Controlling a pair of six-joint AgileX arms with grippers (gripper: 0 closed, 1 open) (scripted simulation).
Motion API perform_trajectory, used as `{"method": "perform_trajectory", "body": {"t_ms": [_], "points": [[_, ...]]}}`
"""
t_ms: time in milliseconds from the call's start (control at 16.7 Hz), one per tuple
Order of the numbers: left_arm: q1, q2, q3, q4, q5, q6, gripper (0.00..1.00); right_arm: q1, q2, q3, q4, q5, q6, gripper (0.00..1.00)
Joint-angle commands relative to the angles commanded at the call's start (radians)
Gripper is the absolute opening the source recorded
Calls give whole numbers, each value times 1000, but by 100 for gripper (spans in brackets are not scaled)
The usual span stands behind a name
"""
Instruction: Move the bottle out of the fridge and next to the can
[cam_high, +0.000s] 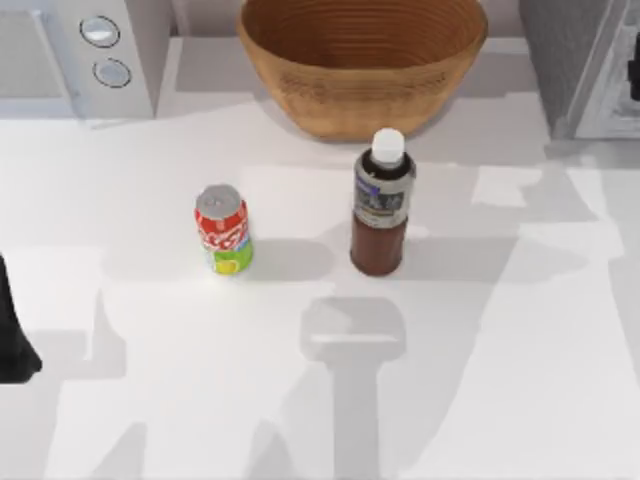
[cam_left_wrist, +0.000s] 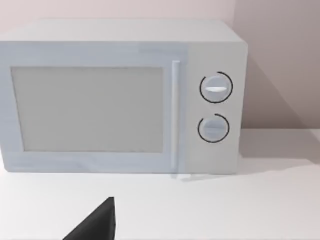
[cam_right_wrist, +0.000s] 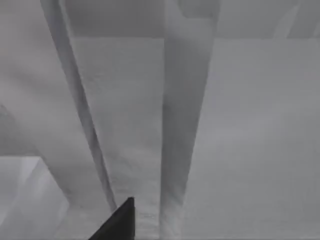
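The bottle (cam_high: 381, 205) stands up straight on the white table (cam_high: 520, 380), out of the fridge (cam_high: 585, 60), which sits in the far right corner. The can (cam_high: 223, 229) stands to the left of the bottle, near it but not touching, with a bare strip of table between them. So the job looks done, or close to done (if the gap counts as next to).

Behind the bottle is a big woven basket (cam_high: 360, 60), very close to the bottle's cap. Far to the left of the bottle, in the back corner, is a pale box with two round knobs, a microwave (cam_high: 80, 55).

My left arm (cam_high: 12, 330) is a dark shape at the table's left edge, well away from the bottle. The left wrist view looks at the microwave (cam_left_wrist: 120, 95). The right wrist view looks at grey fridge panels. I cannot tell if either claw is spread or pressed together.

What could go wrong? The bottle is tall and thin, so a bump from an arm swinging by could tip it over, and it might knock the can too.
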Motion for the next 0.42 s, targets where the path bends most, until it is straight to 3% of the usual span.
{"method": "perform_trajectory", "body": {"t_ms": [420], "points": [[0,0,0,0,0,0,100,0,174,230,-47,5,3,100]]}}
